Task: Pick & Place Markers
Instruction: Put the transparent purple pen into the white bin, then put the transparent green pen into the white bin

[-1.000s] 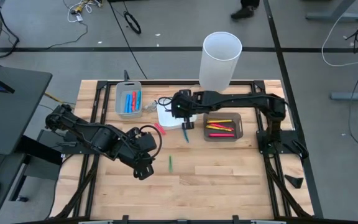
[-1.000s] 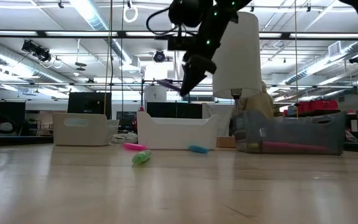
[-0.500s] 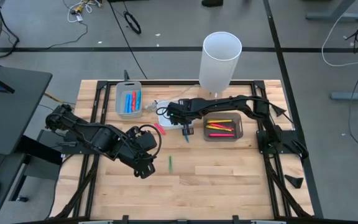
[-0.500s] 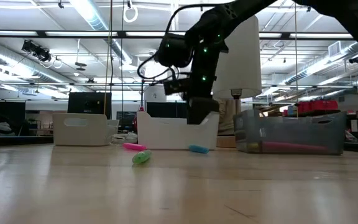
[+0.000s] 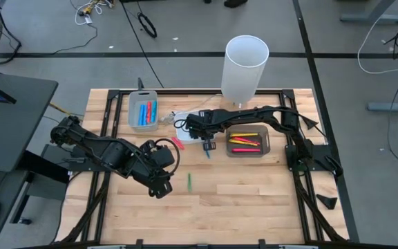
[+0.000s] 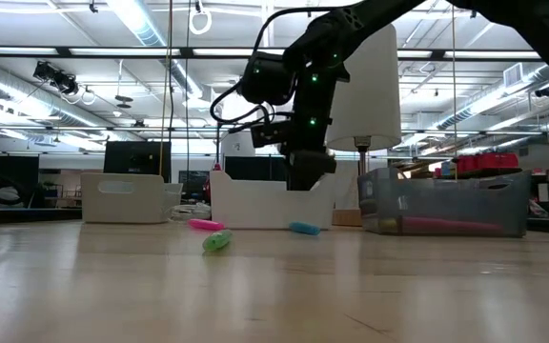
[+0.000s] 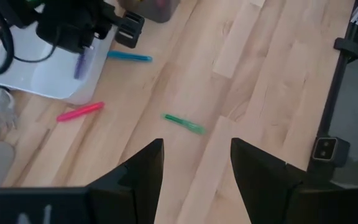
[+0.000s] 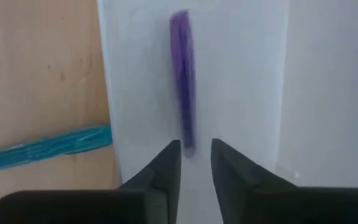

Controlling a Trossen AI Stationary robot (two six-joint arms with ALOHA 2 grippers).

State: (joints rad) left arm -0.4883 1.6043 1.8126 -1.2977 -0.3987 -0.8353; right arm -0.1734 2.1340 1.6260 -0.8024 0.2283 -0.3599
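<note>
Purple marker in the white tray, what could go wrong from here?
The right gripper holds the purple marker only by its end, fingers narrowly apart; it could slip or tilt. It lies inside the white tray, so it should not land on the table beside the blue marker.

Purple marker (image 8: 183,81) released by my right pincer (image 8: 195,163), in white tray (image 8: 241,74). Green marker (image 5: 189,181) loose at 6 o'clock of it, pink marker (image 5: 177,143) at 8, blue marker (image 5: 206,150) between them.
</note>
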